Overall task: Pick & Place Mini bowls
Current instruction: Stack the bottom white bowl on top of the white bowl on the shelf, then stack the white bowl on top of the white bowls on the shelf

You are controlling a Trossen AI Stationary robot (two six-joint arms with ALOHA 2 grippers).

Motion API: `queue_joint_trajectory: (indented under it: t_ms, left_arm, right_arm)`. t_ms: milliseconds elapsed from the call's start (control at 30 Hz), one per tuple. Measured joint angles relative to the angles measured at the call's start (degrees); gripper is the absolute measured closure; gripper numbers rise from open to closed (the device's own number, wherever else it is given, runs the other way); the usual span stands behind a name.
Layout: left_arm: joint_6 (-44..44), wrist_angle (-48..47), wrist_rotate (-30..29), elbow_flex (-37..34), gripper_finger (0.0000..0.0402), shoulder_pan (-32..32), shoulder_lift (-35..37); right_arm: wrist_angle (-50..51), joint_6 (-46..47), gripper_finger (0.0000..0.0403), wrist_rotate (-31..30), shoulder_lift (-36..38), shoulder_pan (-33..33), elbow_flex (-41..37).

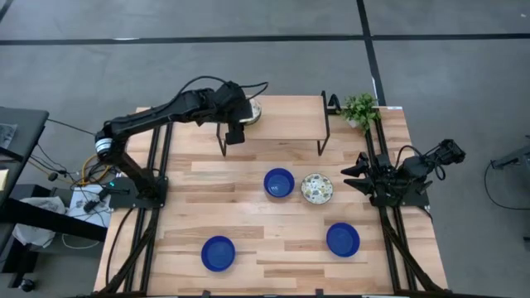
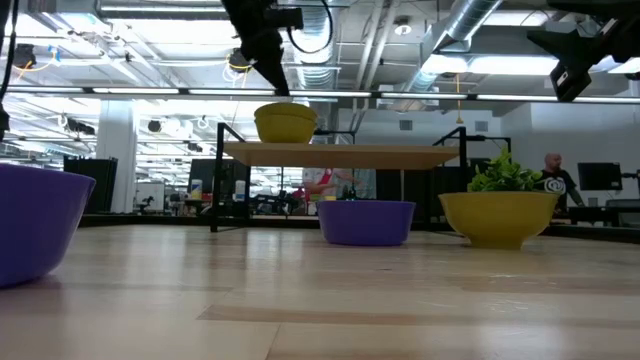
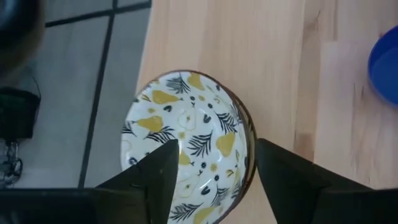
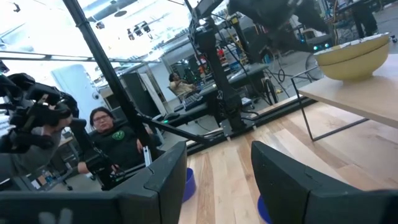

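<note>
A white bowl with a yellow pear and leaf pattern [image 3: 186,134] stands on the raised wooden shelf [image 1: 281,120] at the far side; it also shows in the high view [image 1: 252,110] and the low view [image 2: 285,122]. My left gripper [image 3: 214,180] hangs open just above it, pointing down, one finger over the bowl's inside and one beyond its rim. On the table stand three blue bowls [image 1: 279,183] [image 1: 342,239] [image 1: 218,253] and another patterned bowl [image 1: 317,188]. My right gripper [image 4: 217,180] is open and empty at the table's right edge [image 1: 354,174].
The shelf stands on thin black legs [image 1: 221,141] [image 1: 323,136]. A small green potted plant [image 1: 360,108] stands at the far right corner. People sit at desks in the room beyond the table [image 4: 112,143].
</note>
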State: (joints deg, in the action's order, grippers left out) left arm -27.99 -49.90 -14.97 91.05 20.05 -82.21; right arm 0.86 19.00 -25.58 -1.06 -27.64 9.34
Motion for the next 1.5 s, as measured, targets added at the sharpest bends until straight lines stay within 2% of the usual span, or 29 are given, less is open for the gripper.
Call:
queue_joint_trajectory:
  t_ms: [200, 433, 633, 1267, 1400, 1500]
  left_arm:
    - [-0.02, 2.68, -0.26, 0.02, 0.0198, -1.05, 0.34]
    - [0.00, 3.48, -7.43, 0.02, 0.0208, -0.98, -1.89]
    - [0.00, 3.68, -7.78, 0.03, 0.0209, -1.42, -3.89]
    - [1.22, 4.66, -9.97, 0.04, 0.0209, -3.04, -4.11]
    - [0.93, 6.17, -15.14, 0.02, 0.0209, -3.94, -2.42]
    - [1.12, 7.17, -15.19, 0.04, 0.0209, -4.66, 0.00]
  right_arm:
    - [0.00, 0.00, 0.0234, 0.00, 0.00, 0.00, 0.00]
    - [0.00, 0.00, 0.0234, 0.00, 0.00, 0.02, 0.00]
    - [0.00, 0.01, 0.0234, 0.00, 0.00, 0.01, 0.00]
    - [0.00, 0.02, 0.0234, 0.00, 0.00, 0.00, 0.00]
    - [0.00, 0.02, 0.0234, 0.02, 0.00, 0.02, 0.00]
    - [0.02, 0.02, 0.0234, 0.02, 0.00, 0.00, 0.00]
